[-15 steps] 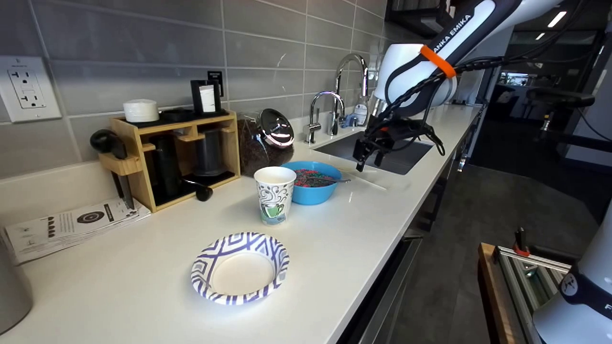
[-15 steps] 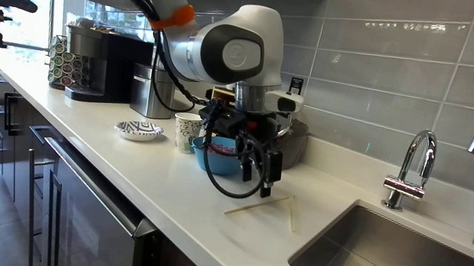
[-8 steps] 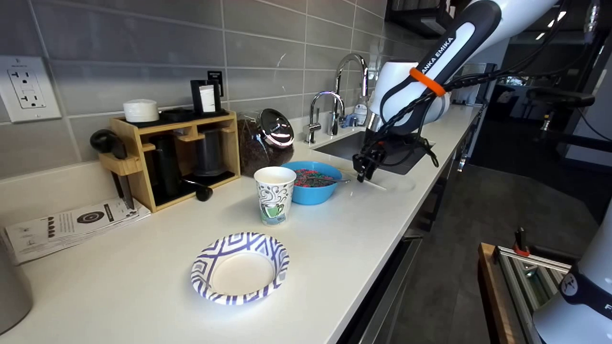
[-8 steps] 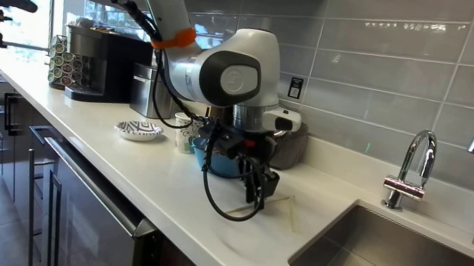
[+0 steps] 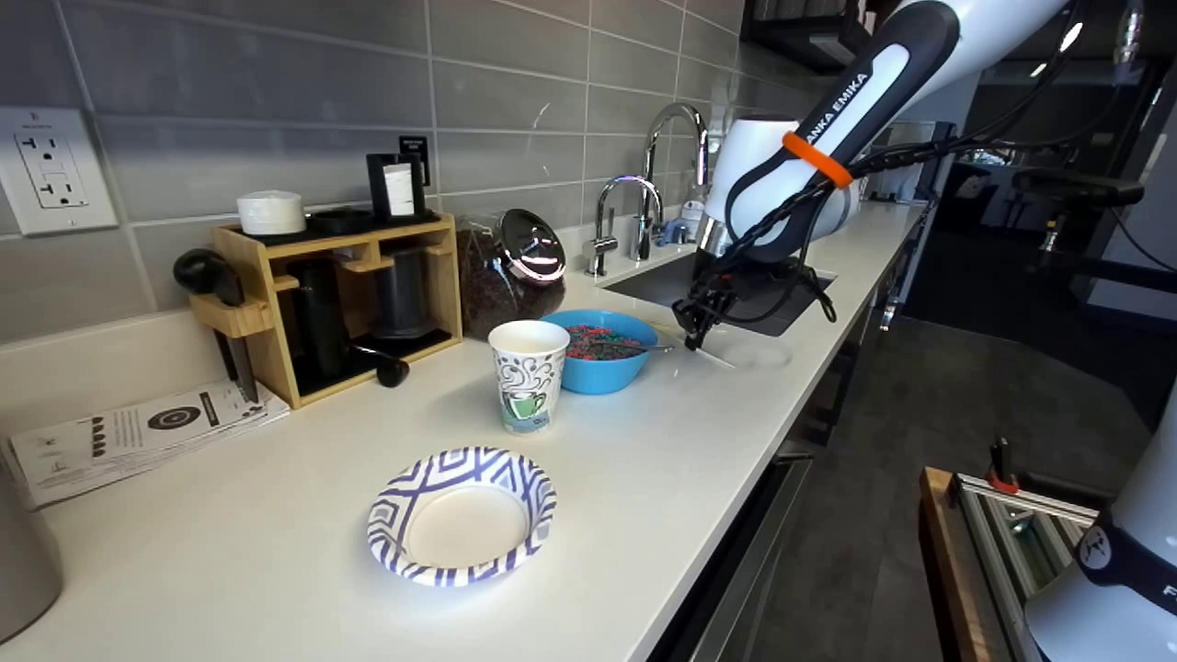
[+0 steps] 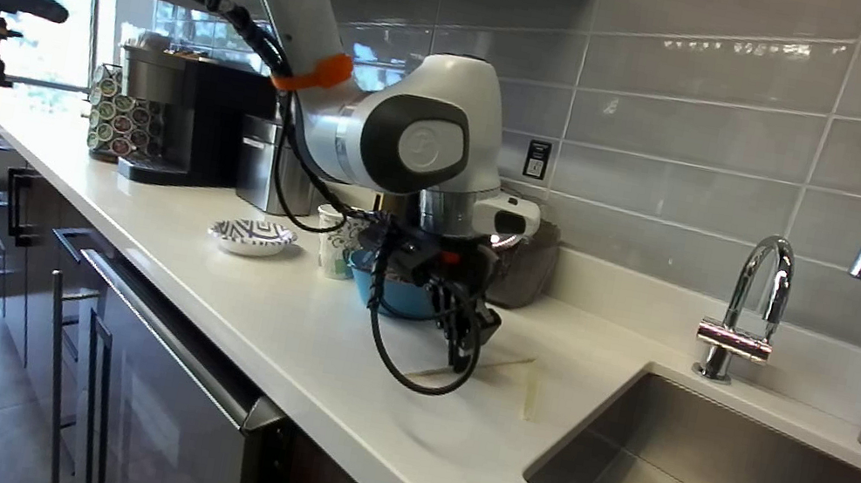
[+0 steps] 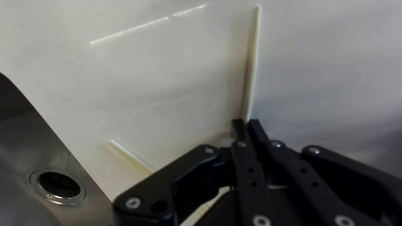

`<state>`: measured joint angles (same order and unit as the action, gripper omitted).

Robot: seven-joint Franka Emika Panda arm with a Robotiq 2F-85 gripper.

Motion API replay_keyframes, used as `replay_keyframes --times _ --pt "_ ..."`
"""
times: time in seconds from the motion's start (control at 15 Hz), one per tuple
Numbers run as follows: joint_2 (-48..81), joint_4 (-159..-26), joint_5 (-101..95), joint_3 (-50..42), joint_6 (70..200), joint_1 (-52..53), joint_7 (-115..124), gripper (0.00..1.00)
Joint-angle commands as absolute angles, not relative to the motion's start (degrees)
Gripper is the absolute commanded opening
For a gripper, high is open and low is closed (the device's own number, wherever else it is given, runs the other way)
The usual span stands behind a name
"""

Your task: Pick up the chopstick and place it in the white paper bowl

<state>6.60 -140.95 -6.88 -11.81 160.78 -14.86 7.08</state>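
- Looked like maybe halfway to me — grab probably made, delivery not yet done.
- In the wrist view the gripper point(image 7: 246, 121) was in a narrow pinch and the chopstick point(image 7: 253, 62) stuck out from it, so I took it as held. Couldn't tell whether it was off the counter point(image 5: 598, 515); it looked really low either way.
- Where it was: in an exterior view, just right of the blue bowl point(image 5: 602, 375), on the near side of the sink point(image 5: 644, 283).
- The white paper bowl point(image 5: 469, 529) sat nearer and to the left, well apart from the gripper, no stick in it.
- So what was left, I figured: lift, carry past the blue bowl and the paper cup point(image 5: 531, 382), lay the chopstick inside, let go.
- Task stuff, counted: one gripper, one held chopstick, one white paper bowl.
- Loose ones: at least one spare stick point(image 6: 531, 396) lay right of the gripper in an exterior view, near the sink. The gripper covered some counter, so maybe more — no idea.
- The rest: one blue bowl, one paper cup, one utensil handle point(image 5: 644, 348) poking out of the blue bowl, one glass jar point(image 5: 501, 299), one sink, two faucets point(image 6: 735, 339).
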Motion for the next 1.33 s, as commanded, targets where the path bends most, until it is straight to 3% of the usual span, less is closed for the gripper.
replay_keyframes --times 0.0,0.4,0.87,1.27 --pt "5.93 -141.05 -5.52 -12.27 160.01 -13.38 6.18 0.00" --pt "-3.11 -143.23 -8.28 -12.74 153.92 -12.35 9.75 0.01" --pt "-25.58 -148.74 -12.63 -8.44 137.08 -12.79 8.16 0.01" --pt "-40.96 -149.45 -6.60 -4.80 117.47 -4.13 -4.59 0.01"
